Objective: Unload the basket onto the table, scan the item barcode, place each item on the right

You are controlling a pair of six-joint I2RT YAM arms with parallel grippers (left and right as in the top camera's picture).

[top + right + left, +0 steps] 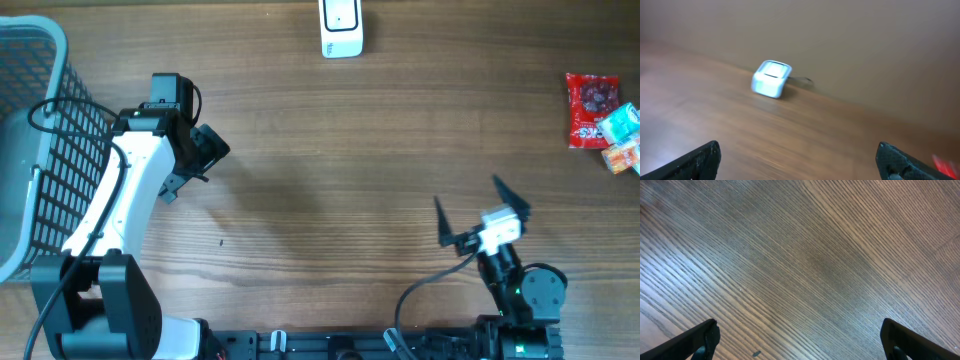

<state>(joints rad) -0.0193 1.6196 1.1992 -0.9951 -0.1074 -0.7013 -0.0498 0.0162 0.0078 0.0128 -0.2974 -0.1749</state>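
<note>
A white barcode scanner (341,28) stands at the table's far edge; the blurred right wrist view shows the scanner (771,78) far ahead. A red snack packet (590,110) lies at the far right beside small teal and orange packets (624,137); a sliver of the red packet (945,162) shows low right. My right gripper (468,201) hovers open near the front right, well short of the packets, and its fingers (697,162) stand wide with nothing between them. My left gripper (196,165) is open over bare wood at the left, its fingers (700,340) wide apart.
A grey wire basket (30,150) stands at the left edge, right beside the left arm. A small dark speck (756,353) lies on the wood near the left gripper. A cable (425,290) loops by the right arm's base.
</note>
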